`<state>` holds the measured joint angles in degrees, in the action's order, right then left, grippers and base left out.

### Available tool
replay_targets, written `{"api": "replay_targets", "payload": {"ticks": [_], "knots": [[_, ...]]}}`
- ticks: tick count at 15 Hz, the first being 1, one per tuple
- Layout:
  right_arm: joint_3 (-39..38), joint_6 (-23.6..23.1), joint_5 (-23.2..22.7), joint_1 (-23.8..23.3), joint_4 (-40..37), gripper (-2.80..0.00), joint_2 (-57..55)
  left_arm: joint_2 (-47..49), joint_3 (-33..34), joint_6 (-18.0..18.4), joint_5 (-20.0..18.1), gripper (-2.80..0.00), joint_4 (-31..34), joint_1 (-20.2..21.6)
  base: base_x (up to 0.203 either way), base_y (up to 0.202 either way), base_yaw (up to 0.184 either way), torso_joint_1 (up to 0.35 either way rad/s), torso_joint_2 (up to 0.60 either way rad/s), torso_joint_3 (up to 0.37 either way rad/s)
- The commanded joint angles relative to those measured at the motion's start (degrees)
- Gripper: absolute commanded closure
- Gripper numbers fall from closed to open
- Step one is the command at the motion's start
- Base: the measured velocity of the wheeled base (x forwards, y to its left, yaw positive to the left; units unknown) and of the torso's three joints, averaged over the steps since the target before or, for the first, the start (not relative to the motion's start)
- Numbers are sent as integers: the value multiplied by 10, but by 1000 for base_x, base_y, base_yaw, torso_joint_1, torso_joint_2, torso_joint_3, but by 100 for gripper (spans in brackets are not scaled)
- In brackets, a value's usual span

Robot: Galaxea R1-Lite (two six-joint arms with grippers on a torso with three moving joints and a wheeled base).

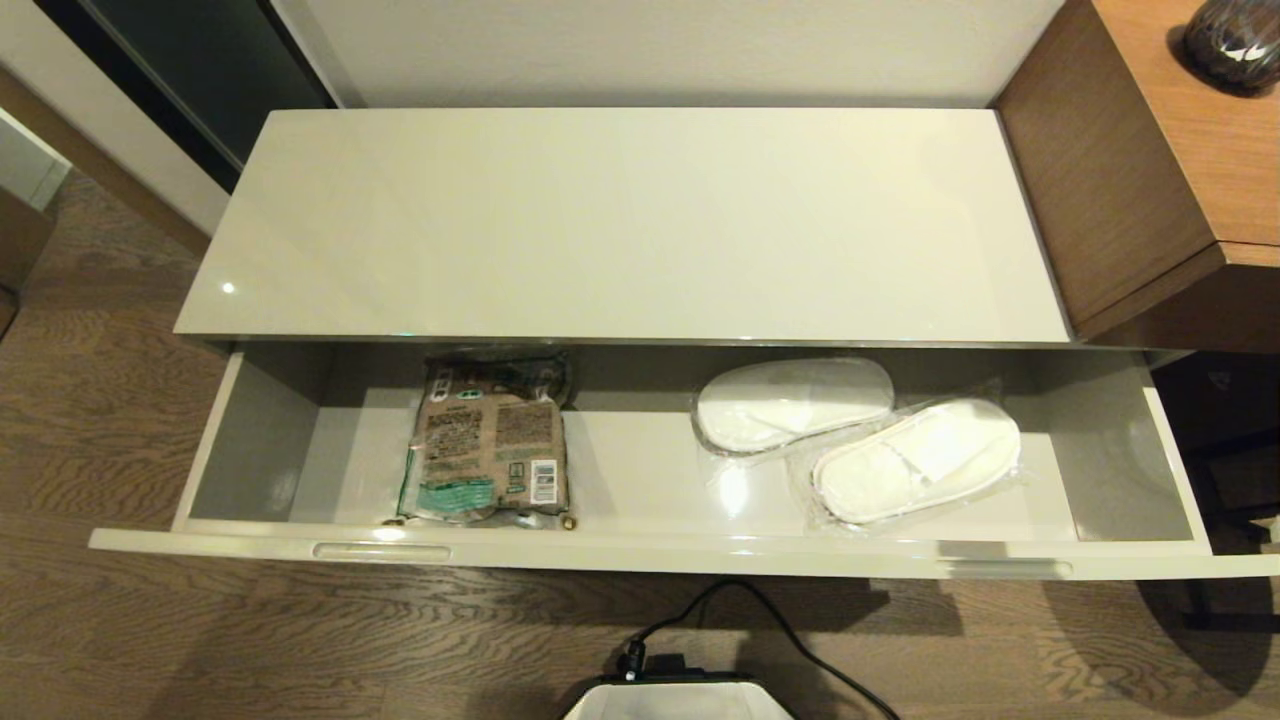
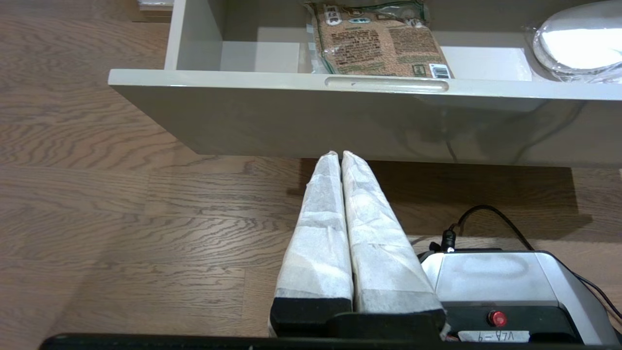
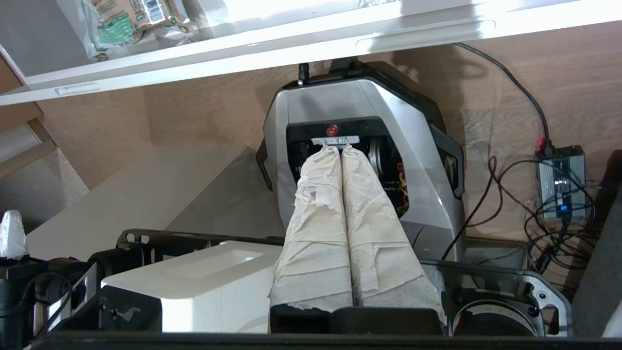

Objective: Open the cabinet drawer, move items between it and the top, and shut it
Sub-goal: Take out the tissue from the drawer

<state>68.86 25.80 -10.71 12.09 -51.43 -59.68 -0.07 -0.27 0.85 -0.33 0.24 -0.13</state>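
Observation:
The cabinet drawer (image 1: 250, 450) stands pulled out wide below the glossy cream top (image 1: 620, 220), which carries nothing. Inside, right of the middle, lie two white slippers in clear wrap (image 1: 860, 435), one partly over the other; one slipper (image 2: 580, 41) shows in the left wrist view. My left gripper (image 2: 338, 155) is shut and holds nothing, low over the floor in front of the drawer front (image 2: 340, 126), below its left handle slot (image 2: 386, 83). My right gripper (image 3: 338, 149) is shut too, holding nothing, down by the robot base (image 3: 359, 112). Neither arm shows in the head view.
A brown-and-green printed packet (image 1: 490, 445) lies in the drawer's left half. A brown wood desk (image 1: 1150, 170) with a dark vase (image 1: 1232, 40) stands right of the cabinet. The robot base (image 1: 675, 695) and its black cable (image 1: 760, 610) sit on the wood floor before the drawer.

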Motion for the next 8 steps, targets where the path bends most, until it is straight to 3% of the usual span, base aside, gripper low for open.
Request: {"api": "replay_targets", "payload": {"ticks": [1,8], "knots": [[1,1,-1,0,-3,0,-10,0,0,0,0,0,0,0,0,0,0,0,0,0],[1,0,-1,0,-2,0,-13,0,0,0,0,0,0,0,0,0,0,0,0,0]]}}
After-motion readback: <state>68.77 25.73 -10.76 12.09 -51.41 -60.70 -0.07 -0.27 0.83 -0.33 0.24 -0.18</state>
